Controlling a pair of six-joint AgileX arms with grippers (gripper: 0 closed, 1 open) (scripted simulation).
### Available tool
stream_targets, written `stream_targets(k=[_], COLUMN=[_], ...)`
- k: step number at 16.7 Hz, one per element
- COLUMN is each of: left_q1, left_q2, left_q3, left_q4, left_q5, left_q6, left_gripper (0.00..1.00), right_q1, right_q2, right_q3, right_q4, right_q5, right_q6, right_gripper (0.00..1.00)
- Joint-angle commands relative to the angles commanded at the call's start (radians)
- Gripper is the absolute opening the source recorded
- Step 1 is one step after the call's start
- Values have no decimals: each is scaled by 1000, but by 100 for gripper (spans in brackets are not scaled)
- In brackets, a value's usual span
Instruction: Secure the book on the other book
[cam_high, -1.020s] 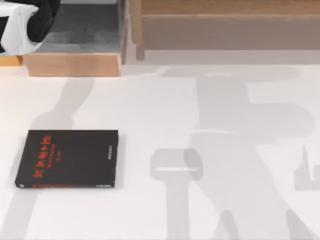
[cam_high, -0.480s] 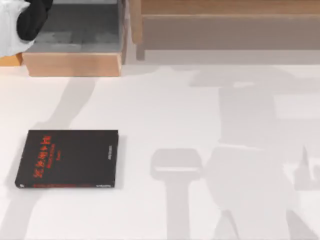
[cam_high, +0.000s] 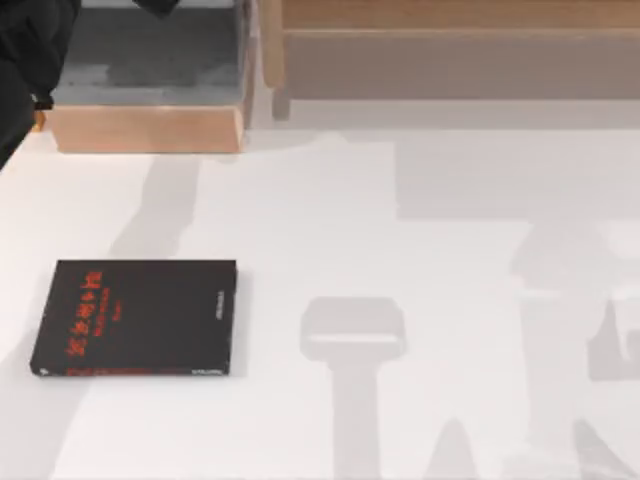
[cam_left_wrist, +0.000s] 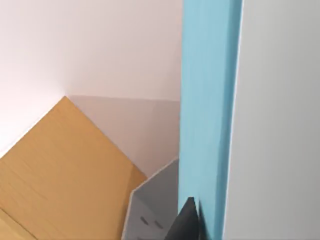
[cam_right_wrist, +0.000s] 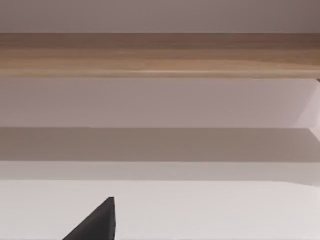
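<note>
The other book (cam_high: 135, 317), black with red lettering, lies flat on the white table at the left. In the left wrist view the teal-blue book (cam_left_wrist: 207, 100) stands on edge, its white page edges (cam_left_wrist: 275, 120) beside the cover. My left gripper (cam_left_wrist: 192, 226) is shut on the teal-blue book, with one black fingertip (cam_left_wrist: 186, 222) pressed to the cover and the other hidden behind it. My left arm (cam_high: 25, 55) is a dark shape at the top view's far left corner. My right gripper (cam_right_wrist: 97, 225) hovers over bare table facing a wooden rail.
An open wooden drawer (cam_high: 150, 128) with a grey inside sits at the back left, near my left arm. A long wooden shelf (cam_high: 450, 50) runs along the back right. Arm shadows lie across the white table (cam_high: 330, 220).
My left arm has shifted in the far left corner, its white part gone and dark parts now showing. The shadows on the table have slid to the right. The black book has not moved.
</note>
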Motion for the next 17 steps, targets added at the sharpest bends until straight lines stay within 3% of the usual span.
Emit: stream_targets(k=[4, 8, 13, 17], left_q1=[-71, -146, -219, -236], left_q2=[-156, -241, -268, -266], left_q3=[-259, -525, -776, -830], left_q4=[-43, -74, -92, -95], left_q5=[-60, -110, -151, -160], left_q6=[245, 395, 477, 491], left_gripper=[0, 0, 0, 0], right_q1=[0, 0, 0, 0], right_q2=[0, 0, 0, 0], right_q3=[0, 0, 0, 0], right_q4=[0, 0, 0, 0], right_q5=[0, 0, 0, 0], right_q6=[0, 0, 0, 0], right_gripper=[100, 100, 100, 100])
